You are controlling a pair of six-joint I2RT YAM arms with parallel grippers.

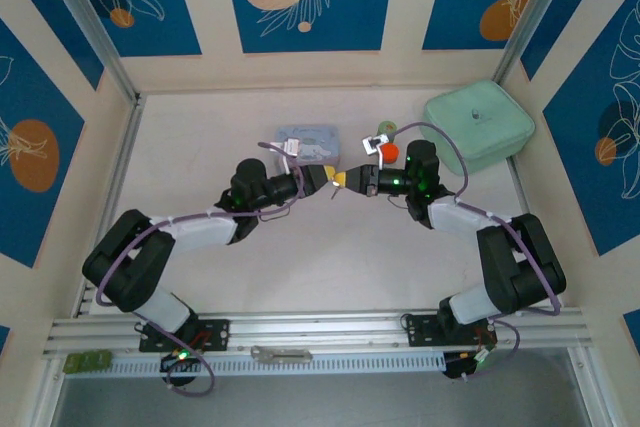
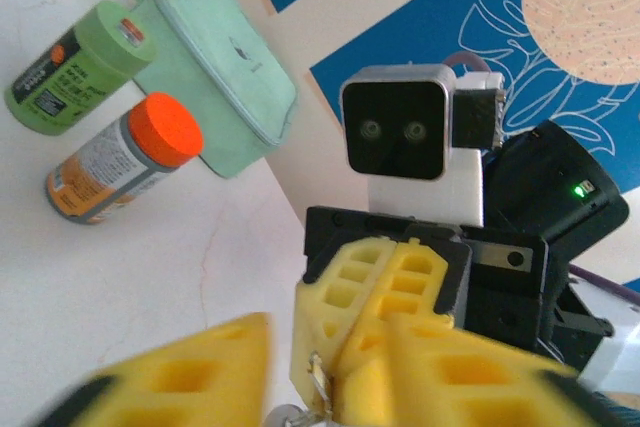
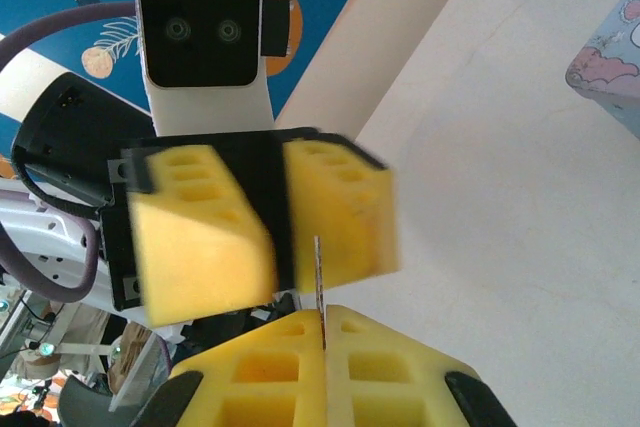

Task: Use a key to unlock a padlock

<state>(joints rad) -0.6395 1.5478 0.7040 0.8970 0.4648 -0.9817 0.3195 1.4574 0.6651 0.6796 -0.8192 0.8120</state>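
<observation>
Right gripper (image 3: 325,332) clamped the key (image 3: 320,279) blade-out toward left gripper (image 3: 281,232) just ahead, presumably for insertion; left's grip couldn't be told

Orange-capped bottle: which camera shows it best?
The left wrist view. There the bottle is seen in full, with its orange cap and printed label, beside a green container and the mint pouch. The top external view gives little more than its orange cap, tucked against the right arm.
</observation>
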